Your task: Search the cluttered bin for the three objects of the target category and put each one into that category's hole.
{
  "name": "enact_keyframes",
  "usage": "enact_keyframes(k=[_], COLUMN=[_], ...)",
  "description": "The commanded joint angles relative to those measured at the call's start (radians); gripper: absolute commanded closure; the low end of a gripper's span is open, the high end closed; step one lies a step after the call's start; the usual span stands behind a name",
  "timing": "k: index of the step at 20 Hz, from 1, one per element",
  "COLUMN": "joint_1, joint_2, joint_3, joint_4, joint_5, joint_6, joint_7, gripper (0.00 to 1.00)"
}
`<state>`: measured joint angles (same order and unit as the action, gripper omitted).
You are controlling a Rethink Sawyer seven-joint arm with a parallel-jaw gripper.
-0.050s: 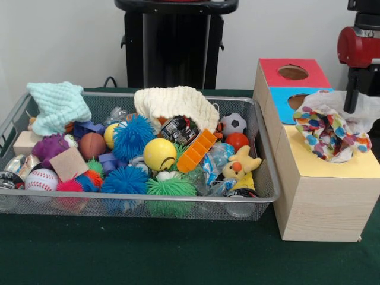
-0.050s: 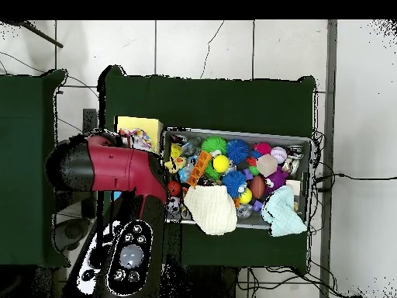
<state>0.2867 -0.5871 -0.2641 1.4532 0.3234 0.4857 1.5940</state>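
Green desk [image 1: 178, 249] carries the bin [image 1: 261, 178] and, right of it, the box [image 1: 320, 202]. At the box, the hand [image 1: 351, 101] is half open at a dotted cloth [image 1: 329, 133] over the yellow section; red hole [image 1: 293, 72] and blue hole [image 1: 297, 101] lie farther back.

A spotted cloth [image 1: 331, 132], white with bright dots, is bunched over the yellow top of the box [image 1: 320, 202], hiding that hole. A cream cloth [image 1: 176, 102] is draped on the bin's [image 1: 261, 178] far rim; a mint cloth [image 1: 58, 105] is heaped in its corner.
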Motion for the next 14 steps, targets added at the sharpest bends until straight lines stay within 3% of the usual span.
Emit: enact_keyframes(k=[1, 14], joint_1=[-0.025, -0.019], joint_2=[0.044, 0.001], joint_3=[0.07, 0.06], joint_4=[0.032, 0.017], joint_5=[-0.005, -0.008], joint_6=[0.074, 0.15], joint_7=[0.184, 0.177], gripper=[0.0, 0.0])
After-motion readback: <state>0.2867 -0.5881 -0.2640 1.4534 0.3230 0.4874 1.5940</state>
